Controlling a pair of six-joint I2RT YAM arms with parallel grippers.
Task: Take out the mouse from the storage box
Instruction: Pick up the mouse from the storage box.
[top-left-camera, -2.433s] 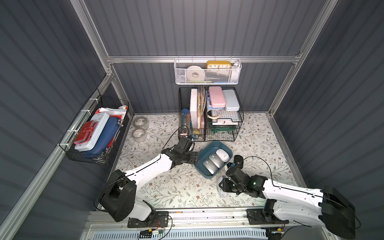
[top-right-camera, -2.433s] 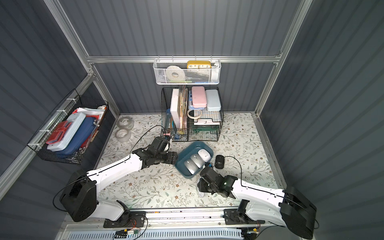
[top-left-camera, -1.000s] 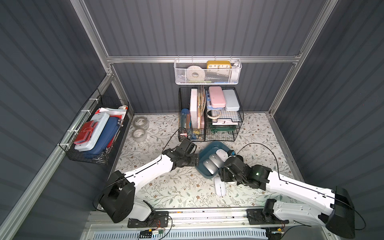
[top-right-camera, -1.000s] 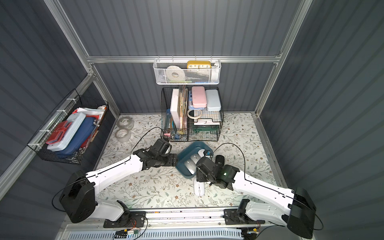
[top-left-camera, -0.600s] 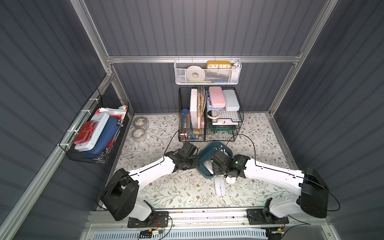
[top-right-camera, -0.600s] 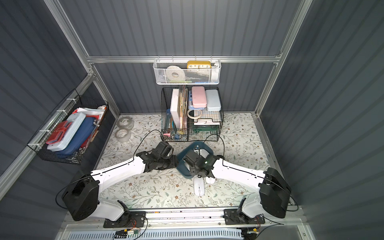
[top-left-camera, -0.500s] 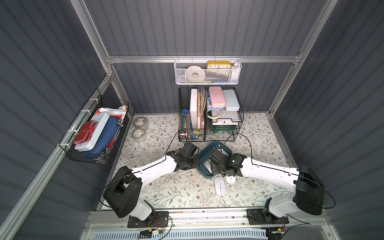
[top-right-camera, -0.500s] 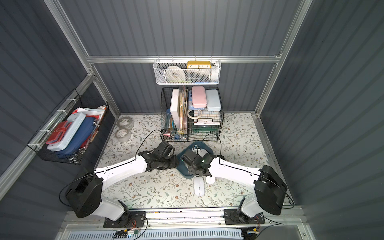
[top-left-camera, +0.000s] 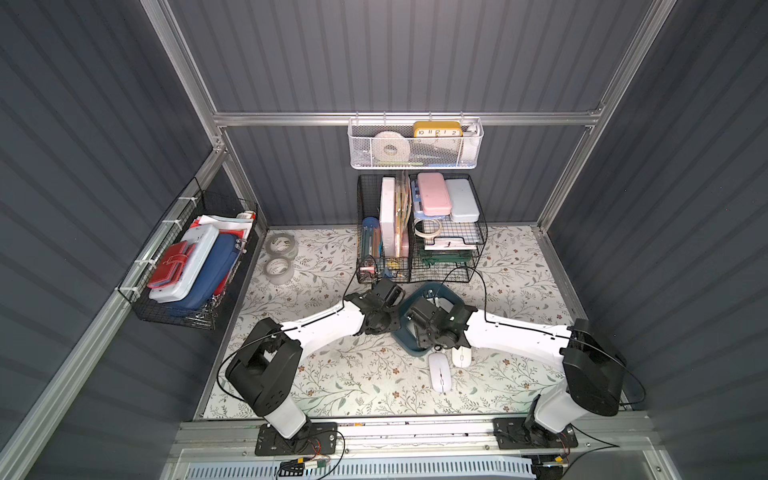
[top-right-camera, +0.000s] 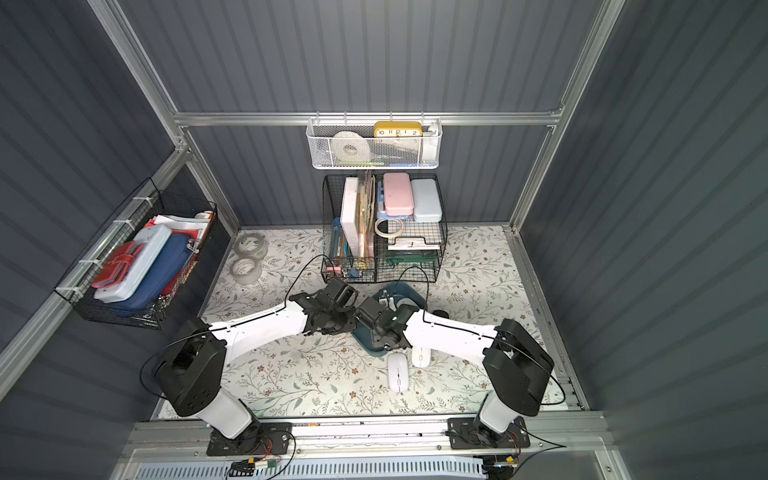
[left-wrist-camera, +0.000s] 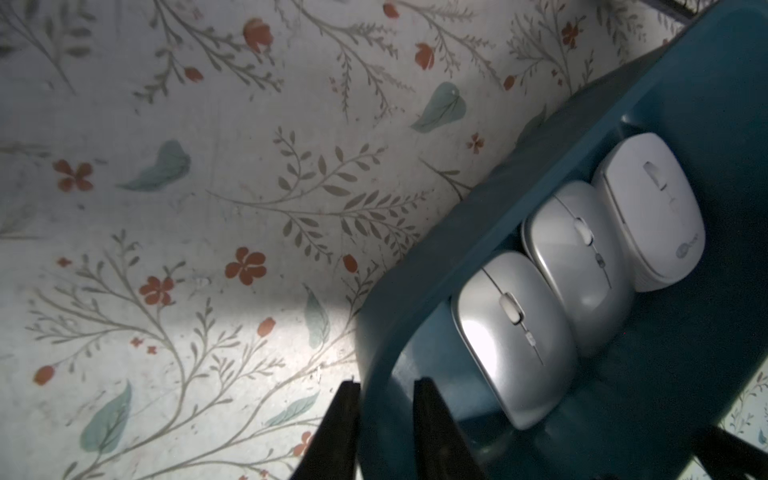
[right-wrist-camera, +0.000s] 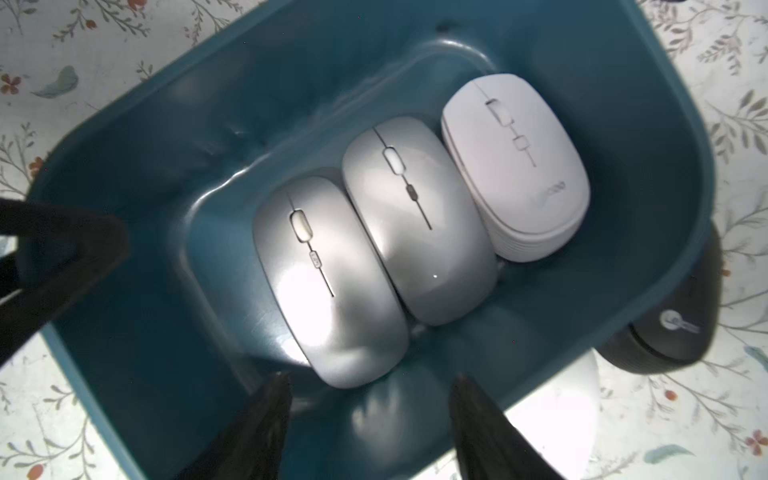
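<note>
Moved since the earlier views: white-and-black right arm (top-left-camera: 511, 336), from the floral-patterned table (top-left-camera: 332, 374) in front of the box to a place over it; left jaws, from wide to narrow.

1. White-and-black left arm (top-left-camera: 324, 328). Left jaws narrow, pinched on the box's end wall, one on each side of it.

2. Shallow dark teal plastic storage box (right-wrist-camera: 166, 124), rounded-rectangular, at table centre, just in front of black wire-mesh organisers (top-left-camera: 457, 272). Inside, side by side and touching: silver oval mouse (right-wrist-camera: 328, 282), nearest the pinched end; second silver mouse (right-wrist-camera: 415, 220); white oval mouse (right-wrist-camera: 515, 166).

3. Right jaws about half open, empty, poised at the rear end of the silver oval mouse, apart from it.

4. Outside the box, on the table: flat white mouse (top-left-camera: 439, 372) and small white mouse (top-left-camera: 461, 356), just in front of the box; black mouse (right-wrist-camera: 665, 332), right beside its outer wall.

Progress, as a judgement: partly done, three mice out, three left; silver oval mouse the likely next pick.

Hidden or unclear: box interior mostly covered by both wrists in both top views; black mouse part-hidden behind the box rim; small white mouse half under the right arm.
</note>
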